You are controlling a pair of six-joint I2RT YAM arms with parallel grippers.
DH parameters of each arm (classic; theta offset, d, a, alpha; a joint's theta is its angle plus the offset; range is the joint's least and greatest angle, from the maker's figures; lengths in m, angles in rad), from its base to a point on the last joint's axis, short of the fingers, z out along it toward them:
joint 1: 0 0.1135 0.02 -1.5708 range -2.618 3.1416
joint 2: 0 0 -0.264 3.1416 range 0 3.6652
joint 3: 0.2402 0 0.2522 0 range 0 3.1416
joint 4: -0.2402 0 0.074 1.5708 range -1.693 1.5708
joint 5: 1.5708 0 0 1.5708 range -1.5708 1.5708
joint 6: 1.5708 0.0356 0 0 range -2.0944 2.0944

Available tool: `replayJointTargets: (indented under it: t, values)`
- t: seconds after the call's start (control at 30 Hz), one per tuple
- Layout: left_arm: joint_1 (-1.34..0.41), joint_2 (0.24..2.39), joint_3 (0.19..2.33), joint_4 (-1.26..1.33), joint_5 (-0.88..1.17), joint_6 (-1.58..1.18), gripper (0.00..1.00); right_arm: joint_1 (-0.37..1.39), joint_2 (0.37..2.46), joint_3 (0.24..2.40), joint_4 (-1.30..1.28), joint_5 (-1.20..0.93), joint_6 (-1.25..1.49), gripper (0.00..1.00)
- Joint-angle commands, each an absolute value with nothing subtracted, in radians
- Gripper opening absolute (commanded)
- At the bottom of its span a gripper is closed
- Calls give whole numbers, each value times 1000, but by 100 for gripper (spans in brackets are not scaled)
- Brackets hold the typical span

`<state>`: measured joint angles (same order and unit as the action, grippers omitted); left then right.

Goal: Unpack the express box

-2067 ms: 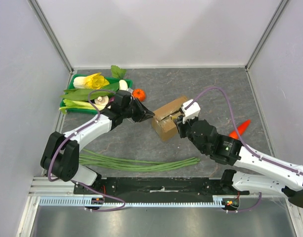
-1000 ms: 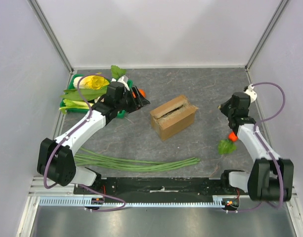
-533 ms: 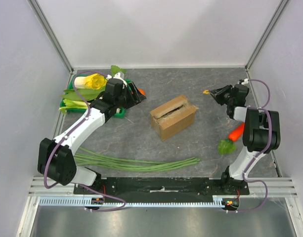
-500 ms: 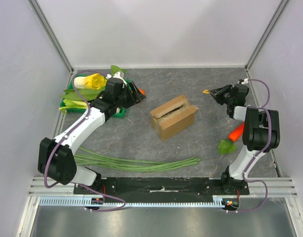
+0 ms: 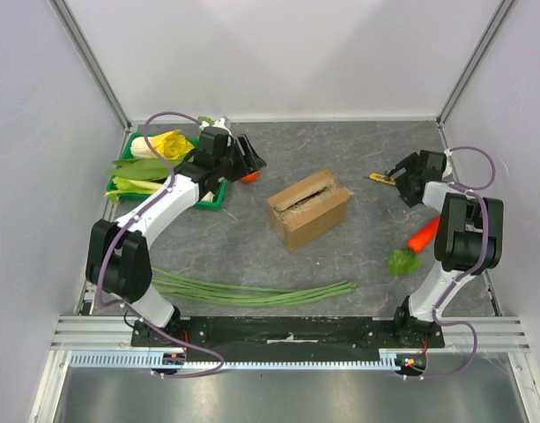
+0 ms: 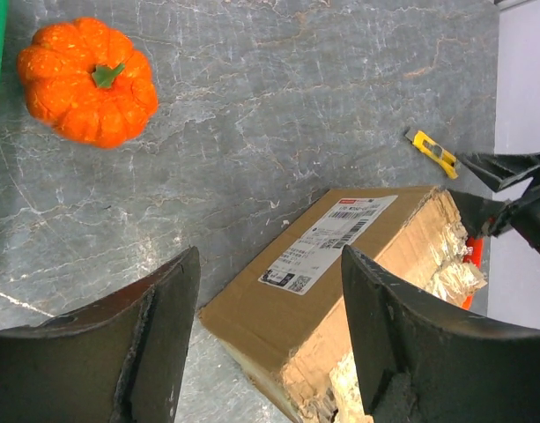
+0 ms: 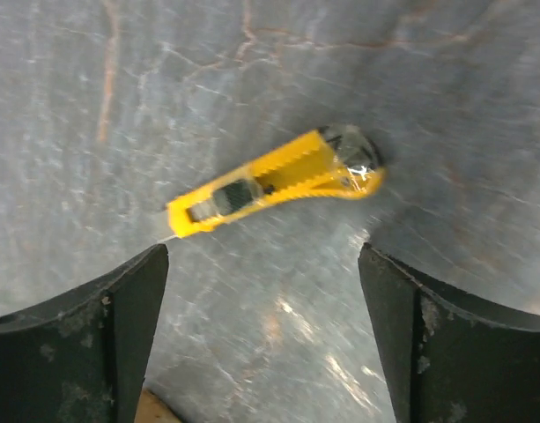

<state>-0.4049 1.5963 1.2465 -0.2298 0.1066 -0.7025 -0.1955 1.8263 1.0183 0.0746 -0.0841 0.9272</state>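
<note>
The express box, brown cardboard with a torn-open top seam, stands mid-table; its white label shows in the left wrist view. My left gripper hovers open to the box's back left, above a small orange pumpkin, holding nothing. My right gripper is open at the back right. A yellow utility knife lies flat on the table just past its fingertips. In the right wrist view the knife lies free beyond the open gripper.
A green tray of leafy vegetables sits at the back left. Long green beans lie along the front. A carrot with its leafy top lies at the right, beside the right arm.
My right gripper has opened and let go of the yellow knife, which now rests on the table. My left gripper has shifted a little toward the back.
</note>
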Motion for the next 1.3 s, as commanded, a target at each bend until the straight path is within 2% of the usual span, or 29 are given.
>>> replayJointTargets:
  t: [0.0, 0.1, 0.3, 0.37, 0.47, 0.53, 0.73, 0.83, 1.07, 1.27]
  values:
    - [-394, 1623, 1305, -192, 146, -655, 71, -195, 1684, 1083, -182, 164, 815, 96]
    - [-384, 1649, 1305, -184, 205, -669, 71, -183, 1614, 1069, -251, 199, 790, 93]
    - [-376, 1724, 1296, -184, 363, -687, 59, -9, 1499, 1068, -392, 184, 716, 68]
    - [-376, 1738, 1279, -169, 423, -672, 51, 81, 1426, 1022, -408, 176, 698, 62]
    - [-376, 1741, 1238, -143, 492, -654, 48, 168, 1327, 942, -442, 170, 695, 50]
    - [-376, 1741, 1214, -127, 520, -669, 48, 201, 1286, 878, -454, 143, 687, 39]
    - [-380, 1715, 1054, 56, 664, -827, 46, 271, 1216, 736, -327, 23, 657, 24]
    - [-385, 1691, 991, 123, 675, -851, 45, 290, 1235, 750, -266, 3, 643, 24]
    - [-406, 1611, 916, 160, 706, -807, 43, 304, 1373, 842, -72, -63, 626, 34]
    - [-451, 1577, 865, 219, 739, -787, 43, 304, 1499, 957, -37, -72, 551, 61]
